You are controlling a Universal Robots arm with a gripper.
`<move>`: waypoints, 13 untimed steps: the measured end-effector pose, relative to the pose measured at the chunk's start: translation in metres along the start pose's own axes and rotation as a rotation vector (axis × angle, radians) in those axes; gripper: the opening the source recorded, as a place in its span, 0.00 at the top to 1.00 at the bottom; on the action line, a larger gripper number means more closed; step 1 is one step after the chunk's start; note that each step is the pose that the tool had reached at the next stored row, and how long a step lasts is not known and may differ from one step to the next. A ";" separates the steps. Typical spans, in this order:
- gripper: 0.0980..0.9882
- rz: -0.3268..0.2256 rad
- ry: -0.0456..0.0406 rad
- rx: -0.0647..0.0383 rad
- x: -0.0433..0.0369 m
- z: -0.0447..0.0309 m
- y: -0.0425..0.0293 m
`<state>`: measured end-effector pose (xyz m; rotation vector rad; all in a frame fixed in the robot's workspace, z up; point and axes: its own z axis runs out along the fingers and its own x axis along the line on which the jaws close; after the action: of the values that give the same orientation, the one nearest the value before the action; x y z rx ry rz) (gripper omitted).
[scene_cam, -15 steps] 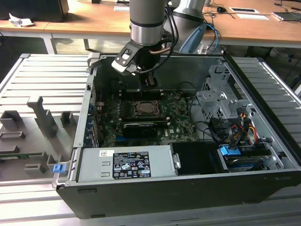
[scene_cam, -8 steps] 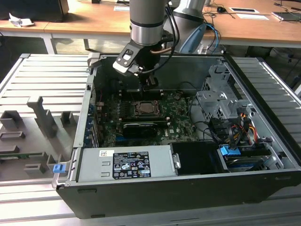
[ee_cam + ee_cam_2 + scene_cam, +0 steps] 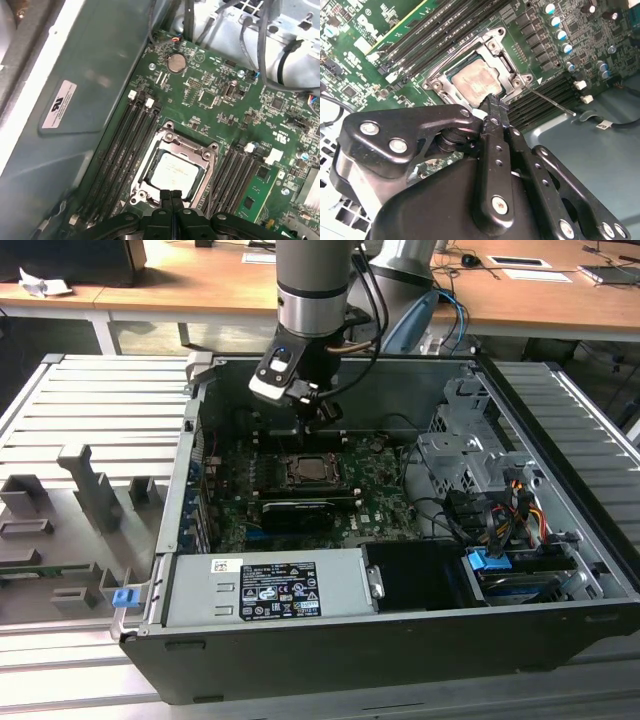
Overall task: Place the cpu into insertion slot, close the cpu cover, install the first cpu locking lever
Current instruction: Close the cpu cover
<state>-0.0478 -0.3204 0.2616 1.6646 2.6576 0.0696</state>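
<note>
The tan-silver cpu [image 3: 172,172] is seen seated flat in the insertion slot [image 3: 149,167], framed by the lowered cpu cover [image 3: 187,145].

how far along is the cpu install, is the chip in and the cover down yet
Done: the cpu sits in the insertion slot, and the cpu cover looks folded down around it.
In hand: the gripper is shut and empty, its tip at the socket's edge.
Left: a thin locking lever angles out from the socket and looks not yet latched.

Matt metal cpu [image 3: 172,172]; cpu cover [image 3: 189,146] probably steel.
</note>
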 end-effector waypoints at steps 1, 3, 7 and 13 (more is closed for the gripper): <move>0.99 -0.006 0.0003 0.000 0.0000 0.0000 0.0000; 0.99 -0.022 0.0009 0.000 0.0000 0.0000 0.0000; 0.99 -0.060 0.0024 0.001 0.0000 0.0000 0.0000; 0.99 -0.120 0.0048 0.002 0.0000 0.0000 0.0000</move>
<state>-0.0478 -0.3204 0.2616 1.5032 2.7551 0.0700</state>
